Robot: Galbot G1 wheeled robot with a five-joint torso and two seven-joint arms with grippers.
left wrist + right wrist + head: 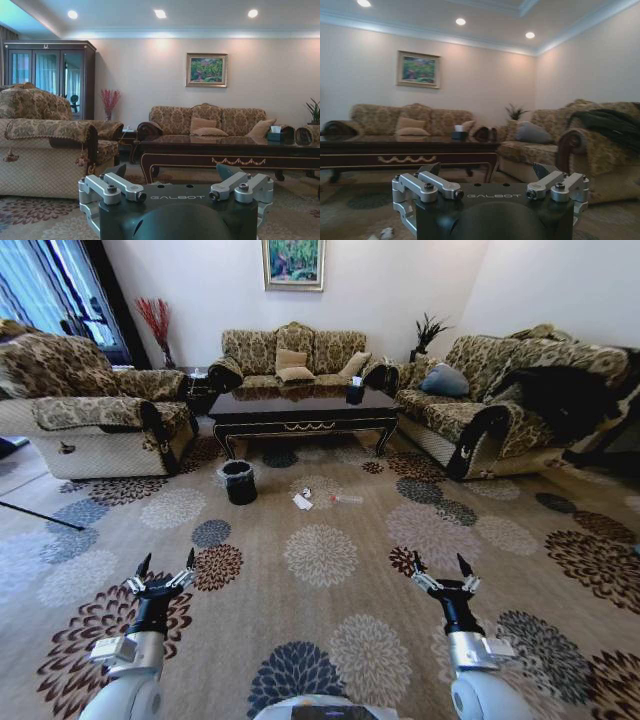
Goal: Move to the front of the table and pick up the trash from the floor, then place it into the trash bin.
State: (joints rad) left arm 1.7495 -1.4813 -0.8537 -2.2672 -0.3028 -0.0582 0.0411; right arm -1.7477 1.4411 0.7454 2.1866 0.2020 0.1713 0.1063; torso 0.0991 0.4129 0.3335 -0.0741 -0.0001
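The dark glossy table (300, 407) stands ahead in front of the back sofa, seen also from the wrists as the table (230, 150) and the table (405, 150). The round black trash bin (238, 481) with its liner sits on the carpet near the table's left front leg. To its right lies the trash: a white paper sheet (302, 501) and a clear bottle (348, 499). My left gripper (167, 565) and right gripper (437, 565) hover high over the carpet, well short of the trash, both open and empty. Each wrist view shows its own spread fingers: left gripper (172, 172), right gripper (487, 170).
Patterned sofas ring the carpet: an armchair (90, 410) on the left, a sofa (295, 352) behind the table, and a long sofa (500, 390) on the right with a dark coat (565, 395). A black tissue box (355, 393) sits on the table. Open carpet lies between me and the trash.
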